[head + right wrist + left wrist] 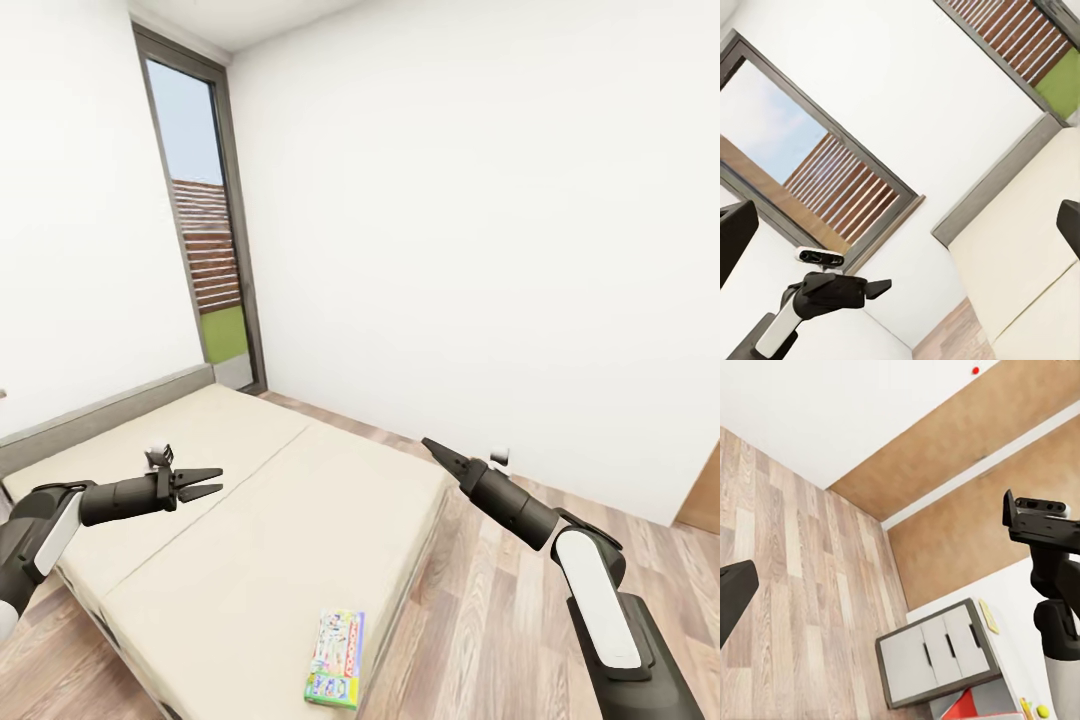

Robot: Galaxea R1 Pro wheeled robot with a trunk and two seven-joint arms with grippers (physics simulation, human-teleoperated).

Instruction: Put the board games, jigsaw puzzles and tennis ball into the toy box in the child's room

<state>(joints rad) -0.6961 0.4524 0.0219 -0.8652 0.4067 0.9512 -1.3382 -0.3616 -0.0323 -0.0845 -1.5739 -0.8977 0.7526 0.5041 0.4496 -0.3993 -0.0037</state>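
Nearest the robot in the head view, a board game with a white colourful cover and green edge lies flat at the near right corner of the bed, close to the mattress edge and well apart from both grippers.

The right arm rises from the lower right, its white forearm bending at the elbow and its dark wrist stretching up and to the left over the wood-plank floor beside the bed. The right gripper points toward the far left with its fingers drawn together to a tip in the head view, though in the right wrist view the two finger ends sit at opposite edges of the picture, so I cannot tell how far it is open. It holds nothing.

The left arm reaches from the left edge roughly level over the left half of the mattress, pointing right. The left gripper has its fingers spread in a narrow fork, with nothing between them.

Beyond the bed runs the low grey headboard, then white walls and a tall dark-framed window.

In the left wrist view a small yellow-green tennis ball rests on the pale table, beside a grey drawer unit.
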